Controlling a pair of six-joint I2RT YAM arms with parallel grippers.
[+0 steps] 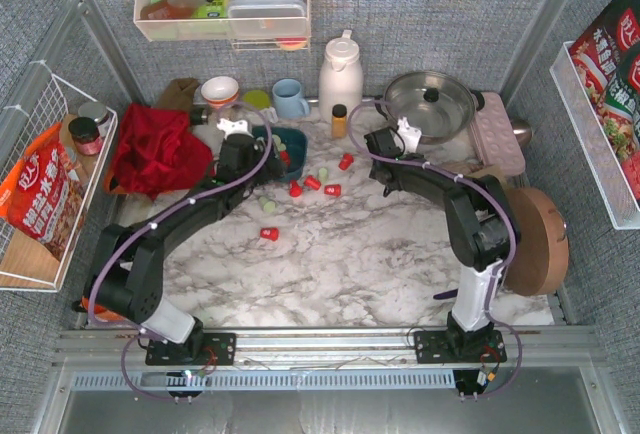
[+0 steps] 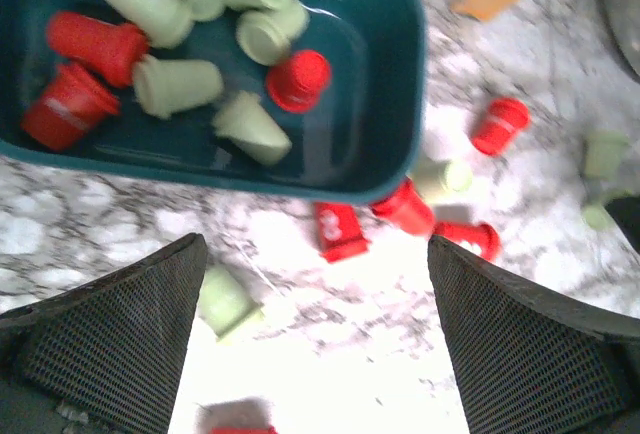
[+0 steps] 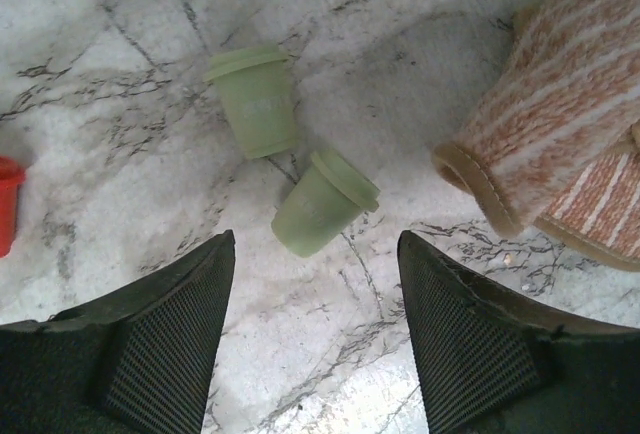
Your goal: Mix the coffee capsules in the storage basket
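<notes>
Left of centre on the marble tabletop (image 1: pixel 380 254), find the storage basket (image 2: pixel 395 64) part-filled with red and mint coffee capsules (image 2: pixel 298 80), others strewn just outside its wall, probably awaiting collection. Note the left gripper (image 2: pixel 315 254) released and empty above that wall, the right gripper (image 3: pixel 315 239) spread and empty over two green capsules (image 3: pixel 255 104) beside a striped cloth (image 3: pixel 560 124), both seemingly poised to pick. Trust the left wrist view for the basket's mix, masked by the arm from overhead; look overhead for the strays' full spread.
</notes>
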